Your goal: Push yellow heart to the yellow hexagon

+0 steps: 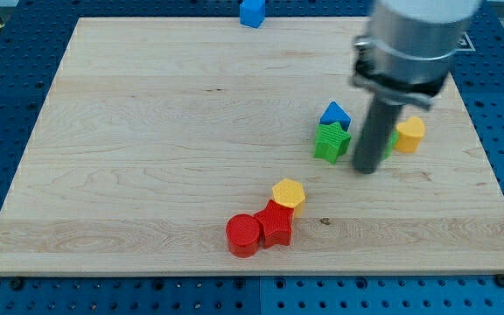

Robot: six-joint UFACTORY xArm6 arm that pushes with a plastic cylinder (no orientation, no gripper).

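My tip (367,169) rests on the wooden board (147,131), no gripper fitted, between green star (331,143) and yellow heart (409,135); yellow hexagon (289,193) sits well apart, lower left

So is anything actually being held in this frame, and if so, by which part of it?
Nothing is held. My tip only pushes, and sits on the board between the green star and the yellow heart; contact with either cannot be told.
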